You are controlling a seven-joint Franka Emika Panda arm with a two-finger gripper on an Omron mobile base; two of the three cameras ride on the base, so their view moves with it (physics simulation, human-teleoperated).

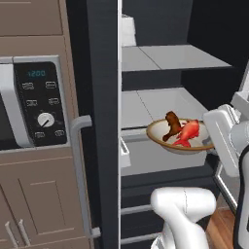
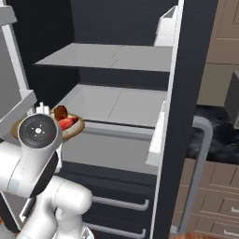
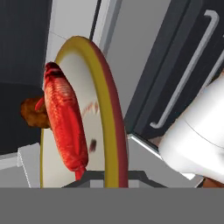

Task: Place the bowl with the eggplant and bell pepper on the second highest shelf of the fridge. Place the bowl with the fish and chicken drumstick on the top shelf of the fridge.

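Where flat grey fridge shelves [image 1: 160, 104] jut, hand [image 3: 114, 177] clamps round bowl [image 1: 158, 135] — glossy red fish [image 1: 187, 132], brown drumstick [image 1: 172, 123].

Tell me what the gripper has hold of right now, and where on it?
The gripper holds the shallow tan bowl carrying the red fish and brown chicken drumstick, pinched at its rim.

Flat, even rendered light, soft-edged and slightly blurry, with the fridge [image 1: 160, 29] interior dark and shadowed.

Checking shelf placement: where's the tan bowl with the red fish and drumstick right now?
The tan bowl with the red fish and brown drumstick is held by the gripper at the open fridge's front, level with the lower grey shelf and below the upper grey shelf.
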